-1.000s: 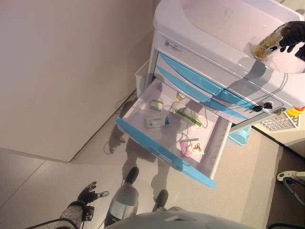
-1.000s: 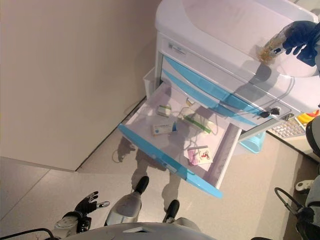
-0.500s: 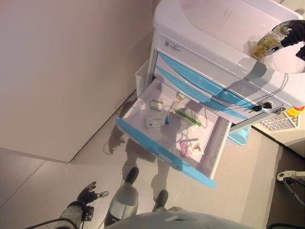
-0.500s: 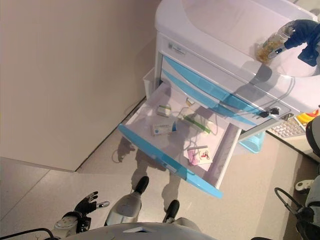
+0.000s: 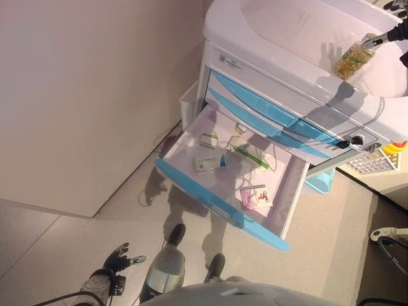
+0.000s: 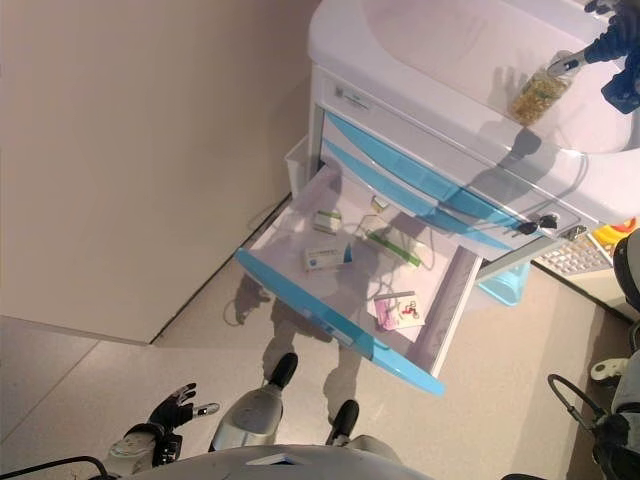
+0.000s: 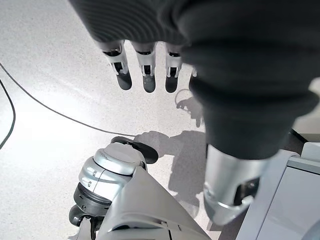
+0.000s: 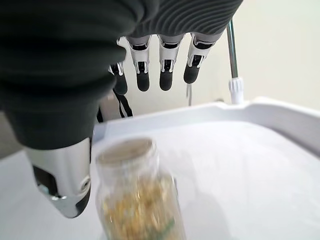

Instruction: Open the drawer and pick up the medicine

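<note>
A clear medicine bottle of yellow capsules stands upright on the white cart top; it also shows in the right wrist view. My right hand is just behind the bottle, apart from it. In the right wrist view its fingers are straight and its thumb is beside the bottle, holding nothing. The blue-fronted drawer is pulled out, with small boxes, a white box with a green stripe and a pink and white box inside. My left hand hangs open low by the floor.
A beige wall runs along the left. A white side bin hangs on the cart's left side. A white basket and a blue bin are to the right of the open drawer.
My right hand has opened and drawn back from the bottle. The bottle, held tilted before, now stands free on the cart top.
</note>
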